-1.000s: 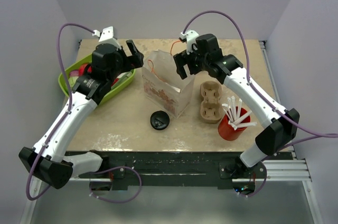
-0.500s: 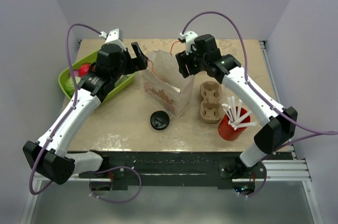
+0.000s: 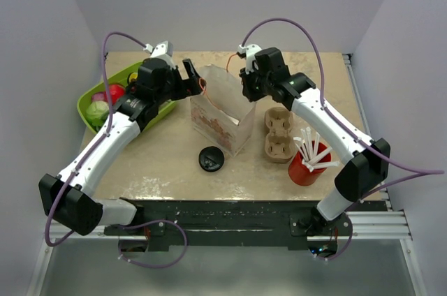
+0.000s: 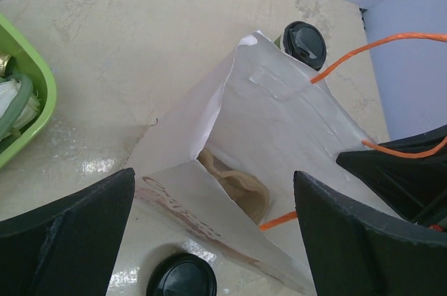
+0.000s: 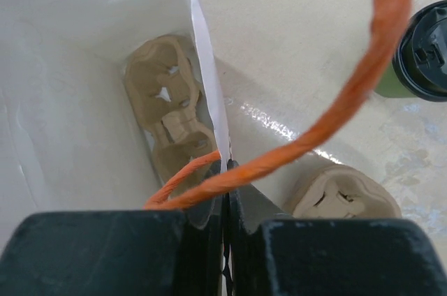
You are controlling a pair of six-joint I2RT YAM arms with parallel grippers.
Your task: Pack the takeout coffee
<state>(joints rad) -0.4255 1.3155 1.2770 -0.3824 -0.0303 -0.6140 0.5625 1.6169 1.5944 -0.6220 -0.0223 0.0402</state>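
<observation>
The takeout coffee, a small green cup under a black lid, stands on the table beyond the white paper bag; it also shows at the right edge of the right wrist view. From above I cannot make it out behind the bag. My right gripper is shut on the bag's upper edge beside its orange handle, at the bag's right side. My left gripper stands open above the bag's mouth, at its left top corner, holding nothing.
A pulp cup carrier lies inside the bag; another sits to its right. A loose black lid lies in front of the bag. A red cup with white straws stands near right. A green tray sits at left.
My right gripper has closed on the bag's edge. My left arm has swung right toward the bag, uncovering more of the green tray.
</observation>
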